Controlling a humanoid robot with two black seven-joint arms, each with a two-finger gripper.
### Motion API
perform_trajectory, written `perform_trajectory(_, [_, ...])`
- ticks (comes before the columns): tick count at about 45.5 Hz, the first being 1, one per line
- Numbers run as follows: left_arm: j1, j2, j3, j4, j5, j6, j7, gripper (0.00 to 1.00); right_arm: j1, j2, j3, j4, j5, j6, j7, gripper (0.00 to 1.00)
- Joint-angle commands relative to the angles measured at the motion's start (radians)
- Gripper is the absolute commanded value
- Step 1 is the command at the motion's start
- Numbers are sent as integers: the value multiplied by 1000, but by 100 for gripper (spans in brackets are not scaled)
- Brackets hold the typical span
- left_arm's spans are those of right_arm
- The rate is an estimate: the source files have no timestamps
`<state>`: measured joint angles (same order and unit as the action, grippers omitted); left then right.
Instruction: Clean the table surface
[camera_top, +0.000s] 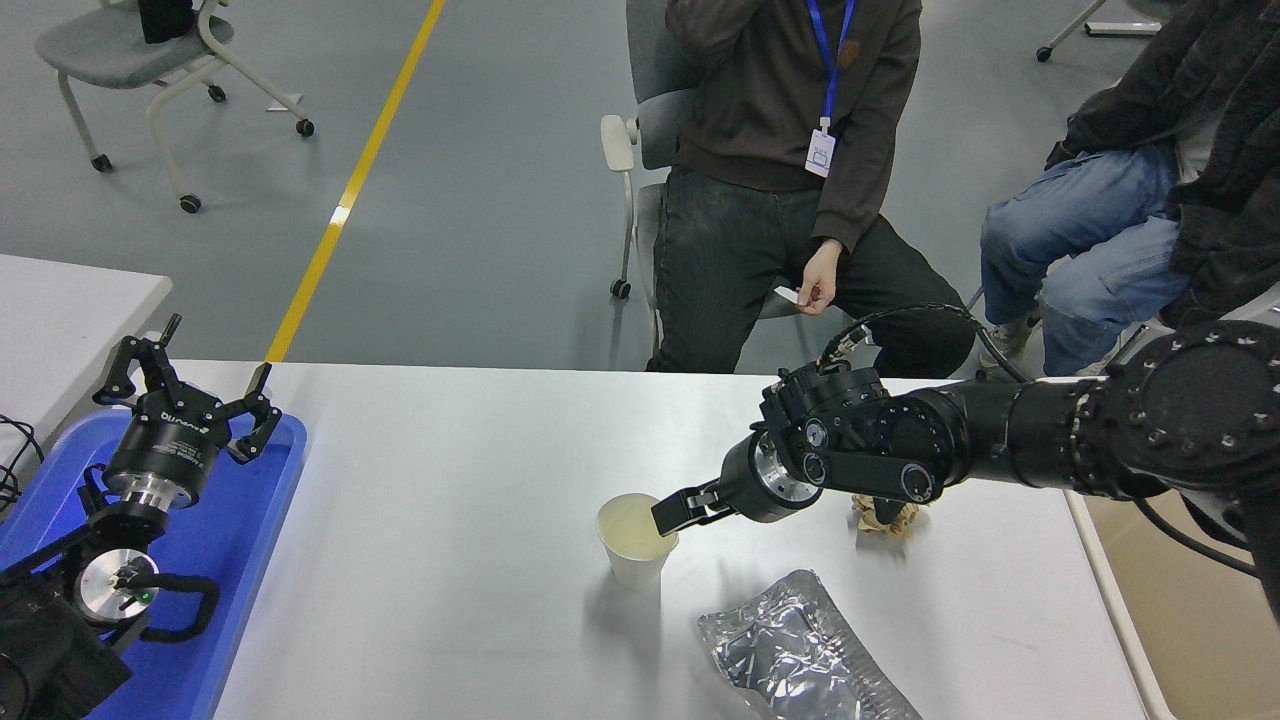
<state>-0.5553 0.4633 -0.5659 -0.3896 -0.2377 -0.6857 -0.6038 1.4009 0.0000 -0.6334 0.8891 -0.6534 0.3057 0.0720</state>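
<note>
Reaching in from the right edge, the right arm is stretched leftward across the desk (450, 470), the wide grey-white top that fills the lower middle of the scene. Its right end effector (668, 515) is seen at the far right rim of a white paper cup (636, 542), with the fingertips drawn close together at the rim; whether the rim is actually pinched between them cannot be told. The cup stands upright near the middle of the desk and a pale liquid or lining is seen inside it. A crumpled brown paper ball (886, 514) lies just behind the arm's wrist, partly hidden by it. A flattened silver foil bag (800, 660) lies on the near part of the desk, to the right of the cup and apart from it. The left end effector (190, 385) is parked at the lower left above a blue tray (235, 560), with its fingers spread apart and nothing held between them. Two seated people are seen at the far side, one in a dark sweater (790, 90) with a blue lanyard, the other in blue jeans (1080, 240).
</note>
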Motion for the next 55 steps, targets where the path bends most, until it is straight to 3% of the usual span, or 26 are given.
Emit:
perform_trajectory(1, [0, 0, 0, 0, 0, 0, 1, 100, -17, 0, 52, 4, 8, -8, 5, 94])
perform_trajectory(16, [0, 0, 0, 0, 0, 0, 1, 100, -74, 0, 41, -9, -46, -33, 3, 80])
perform_trajectory(29, [0, 0, 0, 0, 0, 0, 1, 100, -102, 0, 40, -21, -91, -53, 3, 80])
perform_trajectory(35, [0, 0, 0, 0, 0, 0, 1, 100, -102, 0, 40, -22, -91, -53, 3, 57])
perform_trajectory(38, [0, 0, 0, 0, 0, 0, -1, 100, -103, 0, 40, -25, -86, -40, 5, 26])
perform_trajectory(44, [0, 0, 0, 0, 0, 0, -1, 100, -96, 0, 38, -24, -83, -33, 6, 0])
perform_trajectory(55, [0, 0, 1, 0, 0, 0, 1, 100, -43, 0, 38, -16, -75, 18, 15, 0])
